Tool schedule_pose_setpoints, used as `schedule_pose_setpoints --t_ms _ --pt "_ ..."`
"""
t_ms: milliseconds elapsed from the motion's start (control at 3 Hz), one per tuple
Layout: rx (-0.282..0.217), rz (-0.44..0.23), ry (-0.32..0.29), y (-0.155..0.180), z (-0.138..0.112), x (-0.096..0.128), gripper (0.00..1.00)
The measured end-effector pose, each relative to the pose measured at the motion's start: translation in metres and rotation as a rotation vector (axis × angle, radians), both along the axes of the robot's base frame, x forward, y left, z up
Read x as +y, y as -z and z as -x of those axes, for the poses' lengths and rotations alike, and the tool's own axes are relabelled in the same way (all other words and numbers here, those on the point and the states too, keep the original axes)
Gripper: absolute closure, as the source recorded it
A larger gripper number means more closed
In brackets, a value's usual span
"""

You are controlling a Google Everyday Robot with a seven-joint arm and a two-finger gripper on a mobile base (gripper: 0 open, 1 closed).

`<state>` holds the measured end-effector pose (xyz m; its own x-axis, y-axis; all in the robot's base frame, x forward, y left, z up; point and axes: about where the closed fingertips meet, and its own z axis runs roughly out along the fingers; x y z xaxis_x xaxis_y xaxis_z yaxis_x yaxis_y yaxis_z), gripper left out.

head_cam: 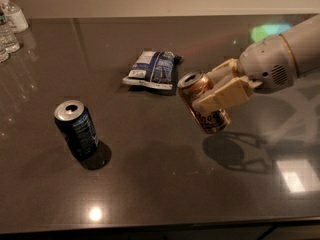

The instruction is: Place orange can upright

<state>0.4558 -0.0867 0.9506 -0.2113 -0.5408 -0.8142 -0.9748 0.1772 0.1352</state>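
The orange can (197,95) is orange-brown with dark label marks and a silver top. My gripper (216,91) is shut on the orange can around its middle and holds it above the dark table (160,184), right of centre. The can is tilted, its top up and to the left, its base down and to the right. Its shadow lies on the table below it. The arm reaches in from the right edge.
A dark blue can (76,129) stands upright at the left. A blue and white snack bag (152,68) lies behind the held can. Clear water bottles (9,24) stand at the far left corner. The table's front edge runs along the bottom.
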Motion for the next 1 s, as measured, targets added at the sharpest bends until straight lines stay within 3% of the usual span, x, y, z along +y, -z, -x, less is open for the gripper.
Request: schedule_pose_setpoints --t_ms 667,1000 --pt "-0.069 -0.231 0.011 -0.001 0.006 -0.019 1.0" --pt "-0.113 -0.283 0.033 0.007 0.007 -0.029 1.0"
